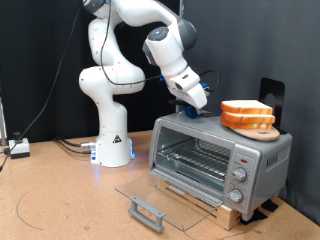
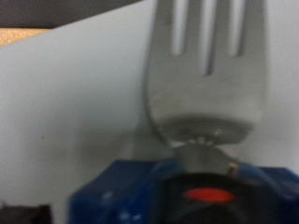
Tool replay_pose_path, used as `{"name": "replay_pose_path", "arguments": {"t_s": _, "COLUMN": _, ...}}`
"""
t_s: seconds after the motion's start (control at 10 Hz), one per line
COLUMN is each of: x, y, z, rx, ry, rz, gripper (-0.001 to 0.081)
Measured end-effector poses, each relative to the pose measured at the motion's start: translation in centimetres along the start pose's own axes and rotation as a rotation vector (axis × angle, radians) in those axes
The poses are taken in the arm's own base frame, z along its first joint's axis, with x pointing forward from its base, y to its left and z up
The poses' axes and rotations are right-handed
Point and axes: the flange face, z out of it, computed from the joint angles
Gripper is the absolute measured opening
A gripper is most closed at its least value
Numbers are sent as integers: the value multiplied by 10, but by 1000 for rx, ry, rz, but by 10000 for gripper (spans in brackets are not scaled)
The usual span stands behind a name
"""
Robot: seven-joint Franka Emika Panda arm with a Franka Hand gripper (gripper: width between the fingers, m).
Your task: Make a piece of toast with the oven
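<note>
Exterior view: white Franka arm [image 1: 120, 70] bent over the boxy silver-grey toaster oven [image 1: 215, 160], which sits on a pale wooden base [image 1: 215, 205] on the brown table [image 1: 60, 205]. Oven's glass door [image 1: 160, 200] hangs fully open, lying flat in front, its grey handle [image 1: 147, 212] at the near edge. Wire rack [image 1: 195, 158] visible inside, nothing seen on it. Round knobs [image 1: 238, 180] run down the panel at the view's right. On the oven's top, toward the view's right, a round tan wooden plate [image 1: 255, 128] carries the bread; piece of toast [image 1: 246, 108] is the upper slice, golden crust, stacked on a second similar slice [image 1: 248, 119]. Gripper [image 1: 197, 108] is low over the oven's top at its left-rear part, just beside the plate, with something blue at its fingers. Finger spacing: cannot tell from here.

Wrist view: a grey metal fork [image 2: 207, 65], tines pointing away from the camera, its neck running into a black handle [image 2: 140, 191] with a red mark, between the blue gripper fingers. Pale grey surface behind it. The gripper's opening cannot be told.
</note>
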Motion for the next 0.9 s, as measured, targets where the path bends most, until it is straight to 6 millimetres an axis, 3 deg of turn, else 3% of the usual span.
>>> {"name": "replay_pose_path", "arguments": {"t_s": 0.1, "x": -1, "y": 1, "z": -1, "rx": 13, "ry": 3, "rz": -5, "gripper": 552}}
{"name": "replay_pose_path", "arguments": {"t_s": 0.2, "x": -1, "y": 1, "z": -1, "rx": 16, "ry": 4, "rz": -5, "gripper": 472}}
{"name": "replay_pose_path", "arguments": {"t_s": 0.9, "x": 2, "y": 5, "z": -7, "rx": -17, "ry": 37, "rz": -4, "gripper": 489}}
